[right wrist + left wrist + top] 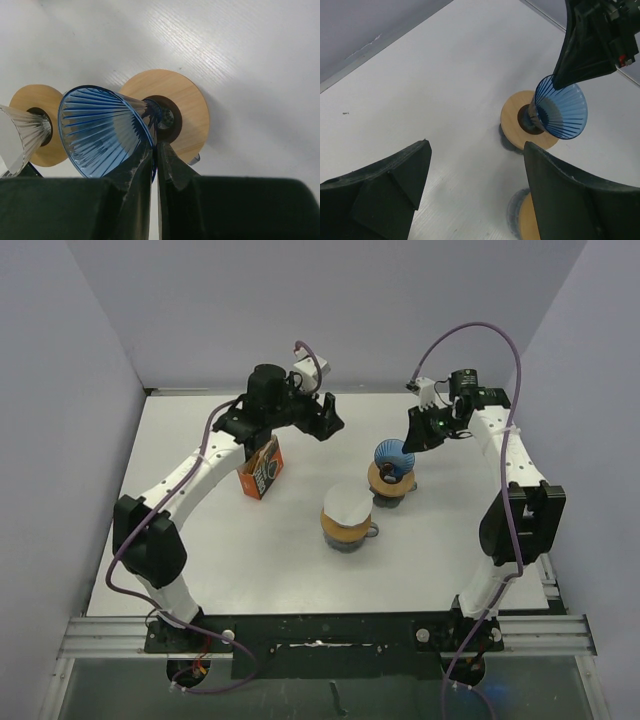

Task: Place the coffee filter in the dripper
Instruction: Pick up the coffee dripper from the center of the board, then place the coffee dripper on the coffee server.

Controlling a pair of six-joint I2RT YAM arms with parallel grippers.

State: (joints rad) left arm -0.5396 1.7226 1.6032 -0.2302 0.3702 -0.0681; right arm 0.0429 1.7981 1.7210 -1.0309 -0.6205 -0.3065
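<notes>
Right gripper, just beyond the clear dripper in which the white coffee filter appears seated, is clenched on the rim of the blue dripper, which tilts over its wooden base. The blue cone is empty. Farther back, left of the blue dripper, the left gripper hangs released, holding nothing. Judged: one dripper has its filter; the blue has none.

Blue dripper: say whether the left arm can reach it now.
Probably yes: the open left end effector faces the blue dripper with nothing between, though the right end effector pinches its rim.
</notes>
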